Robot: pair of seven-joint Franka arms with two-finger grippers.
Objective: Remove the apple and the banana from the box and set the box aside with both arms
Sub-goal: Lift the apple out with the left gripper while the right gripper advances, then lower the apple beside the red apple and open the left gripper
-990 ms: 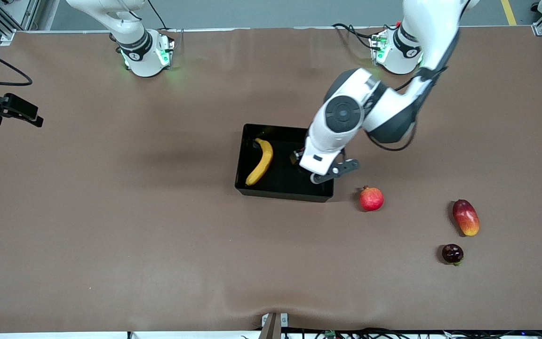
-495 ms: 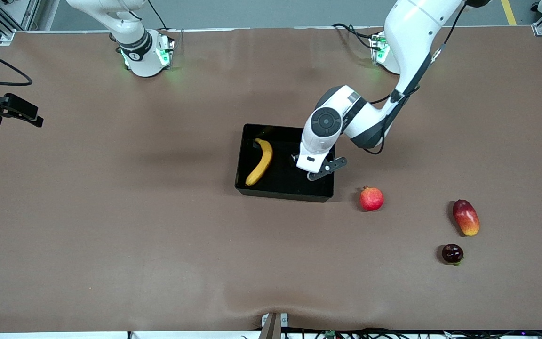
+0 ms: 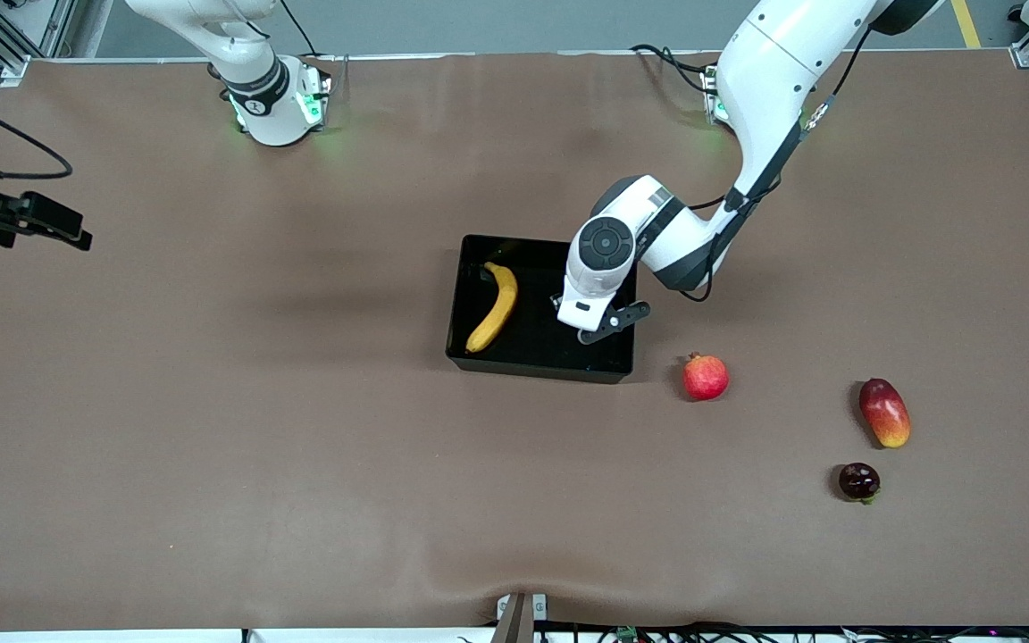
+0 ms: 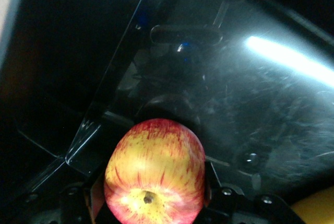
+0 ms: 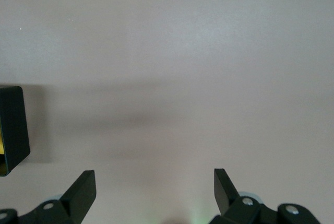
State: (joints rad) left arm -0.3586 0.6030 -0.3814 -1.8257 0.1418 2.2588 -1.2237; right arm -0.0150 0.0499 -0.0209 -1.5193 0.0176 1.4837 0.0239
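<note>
We are on the first step: getting the apple (image 4: 154, 172) out of the box (image 3: 539, 364). The left gripper (image 4: 151, 203) is down inside the box, at the end toward the left arm's base, and in the left wrist view the apple sits right between its fingers (image 4: 91, 203), stem end facing the wrist camera. The fingers flank the fruit on both sides; they already pinch it. The glossy black box floor shows past the fingertips. In the front view the left arm's wrist hides the apple.

The banana (image 3: 495, 306) lies in the same box, off to one side of the left fingers, toward the right arm's end, untouched. A yellow corner of it shows at the edge of the left wrist view.

The right gripper (image 5: 155, 185) waits over bare tabletop (image 3: 211, 402), fingers (image 5: 81, 192) spread wide with nothing between them; a box corner shows well off to one side of them.

Next move, as we judge it: keep the squeeze on the apple firm, lift straight up clear of the low wall, then set it on the tabletop outside the box. Round, smooth fruit could roll or slip if gripped off-centre. Banana and the two-arm box shift are not yet done.
</note>
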